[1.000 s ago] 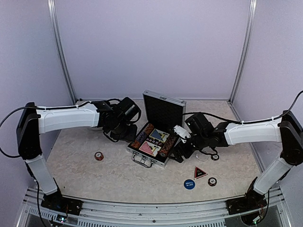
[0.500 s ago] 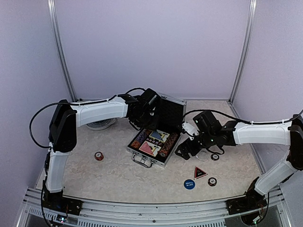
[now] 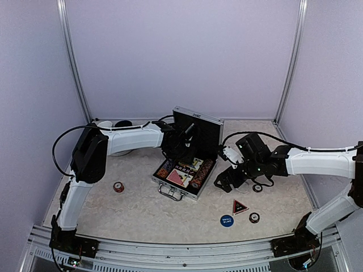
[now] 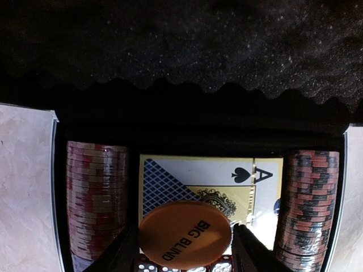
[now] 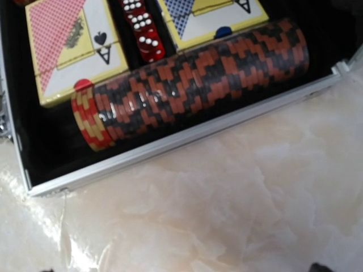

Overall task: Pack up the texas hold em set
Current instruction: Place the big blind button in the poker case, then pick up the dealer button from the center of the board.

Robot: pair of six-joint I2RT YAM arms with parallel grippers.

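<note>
Open case (image 3: pixel 207 139) sits directly below my left pincer (image 4: pixel 186 256). Chip rows (image 4: pixel 96 207): 2, one to each side of my fingers. Card decks (image 5: pixel 76 48): 2, the blue-backed one just ahead. The left pincer is opening around 1 orange BIG BLIND button (image 4: pixel 185 230). Right pincer (image 3: pixel 220 181) is beside the case; it is open.

**Layout round the claws**

L claw (image 4: pixel 185 252) over open case (image 3: pixel 207 136): button (image 4: pixel 185 231) betw. its fingers, card deck (image 4: pixel 210 175) just beyond, chip rows (image 4: pixel 95 198) on either side, dice (image 5: pixel 140 27) beneath. R claw (image 3: pixel 220 182) just outside case's right wall; triangle marker (image 3: pixel 240 206) nearer the bases.
</note>
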